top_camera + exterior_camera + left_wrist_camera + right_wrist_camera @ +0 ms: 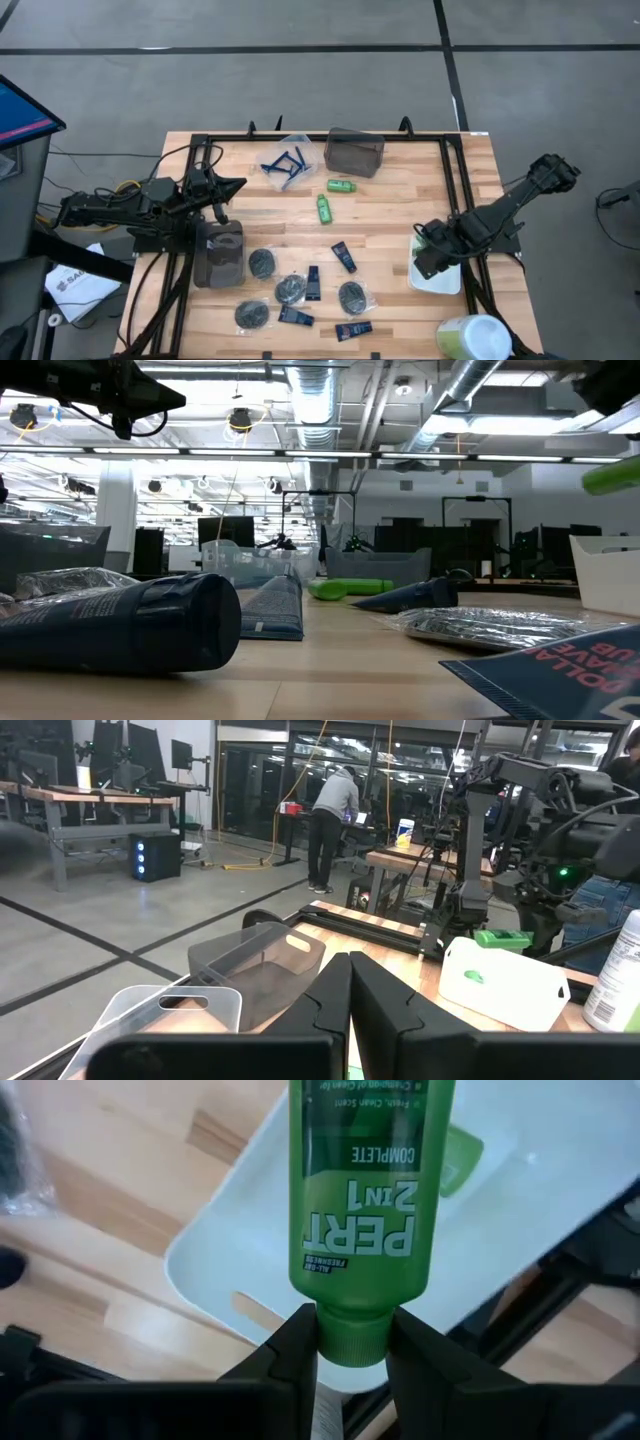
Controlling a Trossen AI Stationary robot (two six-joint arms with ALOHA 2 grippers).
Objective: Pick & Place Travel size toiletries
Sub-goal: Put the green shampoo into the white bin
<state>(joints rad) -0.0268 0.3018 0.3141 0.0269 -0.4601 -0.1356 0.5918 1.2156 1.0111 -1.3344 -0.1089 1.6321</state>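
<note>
Green mini bottle [362,1210] sits pinched at its cap in the right pincer [352,1342], directly above the white tray [560,1200]. Likely light, stiff, slick; a cap hold lets it swing. Left pincer [349,1010] is closed, empty.

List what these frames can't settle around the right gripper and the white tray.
- Inside of the white tray: high view, right gripper covers much of it; low view shows only its outer wall.
- Green bottle base end: right wrist view, cut by the picture's edge.
- Small print on the bottle: blurred.
- Left gripper: shut, holds nothing visible.
</note>
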